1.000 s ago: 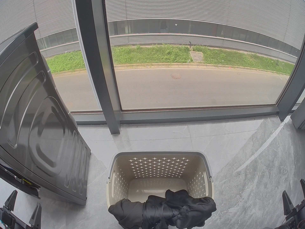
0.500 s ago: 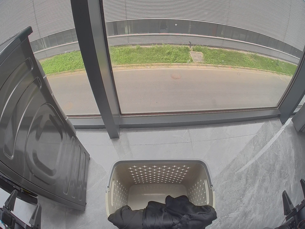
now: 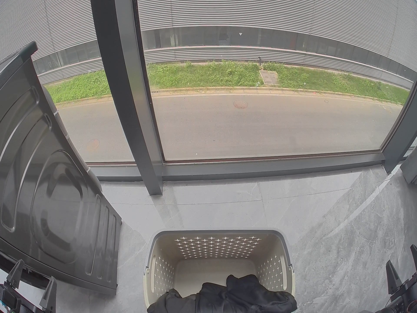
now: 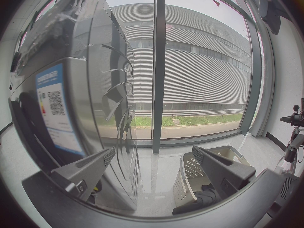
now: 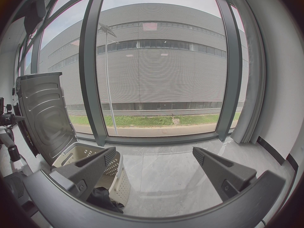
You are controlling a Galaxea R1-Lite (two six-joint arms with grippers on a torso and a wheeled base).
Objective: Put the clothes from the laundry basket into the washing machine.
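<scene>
Two grippers, each with its jaws spread wide and holding nothing. The left gripper (image 4: 152, 150) hangs low, close beside the dark grey pressed-metal side panel of the washing machine (image 3: 52, 205). The right gripper (image 5: 153, 151) hangs low over the grey stone-look tiled floor (image 3: 339, 240), apart from the basket. Between the two arms the beige perforated plastic laundry basket (image 3: 217, 232), edged with a grey rim, stands upright on the floor just beside the machine's panel. The clothes (image 3: 226, 294) are a crumpled bundle of black, slightly glossy fabric. They lie at the basket's near end, heaped against the near wall and draped over its rim; the pale basket floor shows beyond them. Behind the basket rises a tall glass window (image 3: 269, 122) with a dark grey metal mullion (image 3: 126, 88).
</scene>
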